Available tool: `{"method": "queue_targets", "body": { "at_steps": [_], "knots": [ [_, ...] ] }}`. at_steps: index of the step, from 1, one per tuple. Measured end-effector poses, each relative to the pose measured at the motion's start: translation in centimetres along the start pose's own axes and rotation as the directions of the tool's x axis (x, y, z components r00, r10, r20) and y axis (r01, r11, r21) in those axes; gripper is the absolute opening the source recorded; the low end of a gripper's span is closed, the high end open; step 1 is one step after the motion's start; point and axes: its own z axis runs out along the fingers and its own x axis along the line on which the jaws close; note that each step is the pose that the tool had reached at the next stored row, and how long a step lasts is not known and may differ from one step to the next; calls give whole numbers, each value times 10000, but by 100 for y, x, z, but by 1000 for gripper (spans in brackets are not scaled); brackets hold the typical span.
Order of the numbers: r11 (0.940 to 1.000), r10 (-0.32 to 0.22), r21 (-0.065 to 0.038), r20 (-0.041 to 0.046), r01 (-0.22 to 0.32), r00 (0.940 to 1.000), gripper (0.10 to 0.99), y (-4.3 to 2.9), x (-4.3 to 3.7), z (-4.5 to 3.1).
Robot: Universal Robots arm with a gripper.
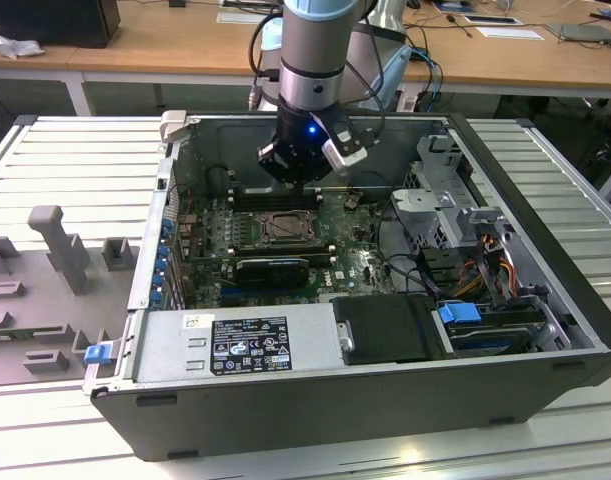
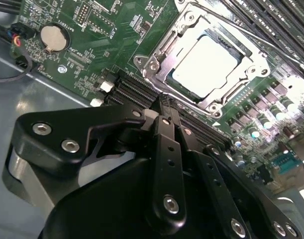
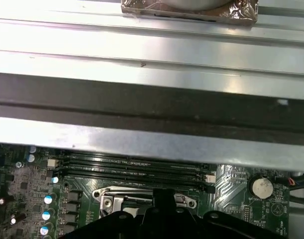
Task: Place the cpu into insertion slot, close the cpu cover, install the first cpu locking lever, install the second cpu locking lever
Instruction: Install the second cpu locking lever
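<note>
Cpu (image 2: 205,63) is sitting pale and square in the insertion slot (image 2: 156,67), with the cpu cover (image 2: 251,62) lying as a silvery frame around it. Pincer (image 2: 164,102) is hanging just above the board beside the socket, its fingers (image 2: 166,144) pressing together on nothing. In the exterior view the pincer (image 1: 303,180) is hovering just behind the socket (image 1: 282,228) inside the open computer case (image 1: 545,250). Chip is looking light, thin, stiff and fragile; probably best taken by opposite edges, never the face. Cover is looking stiff and springy.
</note>
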Motion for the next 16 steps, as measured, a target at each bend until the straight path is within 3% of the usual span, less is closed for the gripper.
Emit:
{"method": "queue_targets", "body": {
  "at_steps": [16],
  "knots": [
    [10000, 1, 1, -1, -1, 10000, 106, -88, 8, -9]
  ]
}}
